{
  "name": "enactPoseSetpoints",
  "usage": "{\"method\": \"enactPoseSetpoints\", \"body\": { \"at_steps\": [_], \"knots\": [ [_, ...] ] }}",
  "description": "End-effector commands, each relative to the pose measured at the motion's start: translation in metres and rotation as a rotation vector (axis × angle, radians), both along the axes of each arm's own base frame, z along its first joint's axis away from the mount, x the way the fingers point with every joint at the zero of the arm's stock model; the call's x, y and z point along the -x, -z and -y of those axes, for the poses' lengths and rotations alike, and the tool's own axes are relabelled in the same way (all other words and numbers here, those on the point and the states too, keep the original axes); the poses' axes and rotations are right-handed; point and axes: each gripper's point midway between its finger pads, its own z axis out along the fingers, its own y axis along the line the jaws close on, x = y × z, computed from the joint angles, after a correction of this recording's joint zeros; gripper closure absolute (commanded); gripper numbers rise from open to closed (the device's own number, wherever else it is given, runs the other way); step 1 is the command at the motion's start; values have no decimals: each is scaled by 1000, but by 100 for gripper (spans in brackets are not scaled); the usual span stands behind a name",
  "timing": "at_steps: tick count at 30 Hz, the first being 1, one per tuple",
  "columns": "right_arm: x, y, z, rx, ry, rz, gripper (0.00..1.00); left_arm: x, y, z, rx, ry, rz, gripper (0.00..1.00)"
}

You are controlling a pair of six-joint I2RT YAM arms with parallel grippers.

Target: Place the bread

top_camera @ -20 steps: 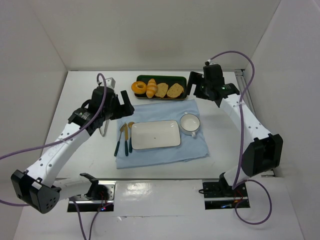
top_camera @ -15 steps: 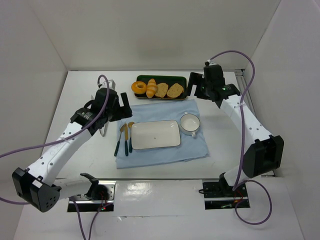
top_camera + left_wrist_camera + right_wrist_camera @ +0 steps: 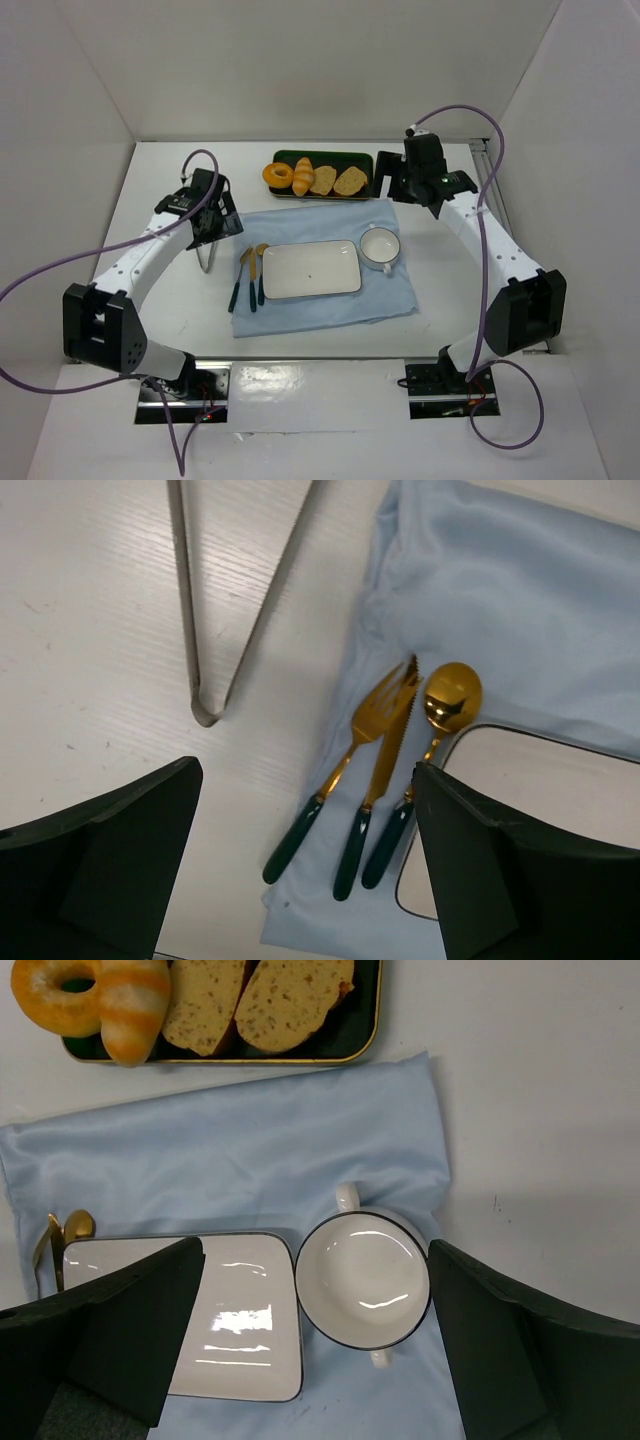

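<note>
Bread on tray, well apart from left gripper

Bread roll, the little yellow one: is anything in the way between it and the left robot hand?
Yes: the orange doughnut sits against the bread roll on the side facing the open left gripper. From straight above, nothing covers the roll.

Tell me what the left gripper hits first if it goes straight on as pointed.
Most likely the bare white table at the light blue cloth's edge, beside the gold fork with a dark green handle. The left gripper points down there, open; depth is unclear.
</note>
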Motion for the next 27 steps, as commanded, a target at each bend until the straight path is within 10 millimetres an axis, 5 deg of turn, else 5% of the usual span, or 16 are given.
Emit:
{"method": "enactPoseSetpoints", "body": {
  "at_steps": [1, 20, 27],
  "knots": [
    [5, -13, -3, -8, -24, 43, 0, -7, -3, -11, -38, -13, -14, 0],
    [-5, -47, -6, -18, -24, 76, 0, -4, 69, -72, -101, -106, -201, 0],
    [-12, -67, -7, -13, -36, 114, 0, -5, 93, -70, -38, -86, -260, 0]
  ]
}}
